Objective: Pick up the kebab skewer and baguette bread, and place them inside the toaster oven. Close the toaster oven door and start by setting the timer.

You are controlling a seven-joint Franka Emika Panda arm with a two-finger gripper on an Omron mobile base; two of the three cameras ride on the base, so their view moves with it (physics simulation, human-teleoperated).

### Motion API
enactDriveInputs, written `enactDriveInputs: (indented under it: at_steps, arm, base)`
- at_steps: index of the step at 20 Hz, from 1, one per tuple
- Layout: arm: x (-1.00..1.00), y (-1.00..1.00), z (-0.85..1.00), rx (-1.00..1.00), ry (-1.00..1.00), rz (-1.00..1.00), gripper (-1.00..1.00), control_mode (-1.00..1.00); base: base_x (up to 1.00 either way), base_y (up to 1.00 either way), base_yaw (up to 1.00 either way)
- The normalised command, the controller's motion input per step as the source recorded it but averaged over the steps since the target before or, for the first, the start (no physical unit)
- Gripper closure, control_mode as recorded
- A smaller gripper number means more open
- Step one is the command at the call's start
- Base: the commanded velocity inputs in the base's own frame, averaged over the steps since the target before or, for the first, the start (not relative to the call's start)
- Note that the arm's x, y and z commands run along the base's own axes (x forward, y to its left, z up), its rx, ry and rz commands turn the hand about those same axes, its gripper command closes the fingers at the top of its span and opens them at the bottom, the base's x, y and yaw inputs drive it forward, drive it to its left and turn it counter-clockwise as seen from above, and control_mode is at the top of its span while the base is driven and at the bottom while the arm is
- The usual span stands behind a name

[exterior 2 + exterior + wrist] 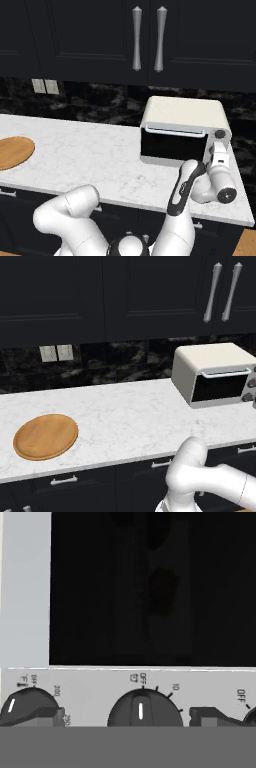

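My gripper sits right at the toaster oven's control panel, fingertips standing either side of the middle knob, two more knobs flanking close. The toaster oven door is closed, barring the inside. The marble counter lies wide open between oven and wooden plate. Upper cabinets cap the room overhead.
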Motion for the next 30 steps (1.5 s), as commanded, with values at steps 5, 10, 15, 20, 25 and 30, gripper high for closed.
enactDriveInputs:
  at_steps: [5, 10, 15, 20, 25, 30]
  arm:
    - [0.12, -0.12, 0.0, -0.01, 0.0, 0.0, -1.0, -1.0]
    - [0.22, -0.02, 0.0, -0.02, 0.0, 0.0, -1.0, -1.0]
    - [0.04, 0.0, 0.0, -0.02, 0.0, 0.0, -1.0, -1.0]
    - [0.02, 0.0, 0.0, -0.01, 0.0, 0.0, -1.0, -1.0]
    - [0.17, 0.0, 0.0, 0.0, -0.01, 0.0, 1.0, -1.0]
    - [0.2, 0.0, 0.0, 0.0, 0.0, 0.0, 1.0, -1.0]
  base:
    - [0.0, 0.0, 0.0]
    - [0.0, 0.0, 0.0]
    - [0.0, 0.0, 0.0]
    - [0.0, 0.0, 0.0]
    - [0.0, 0.0, 0.0]
    - [0.0, 0.0, 0.0]
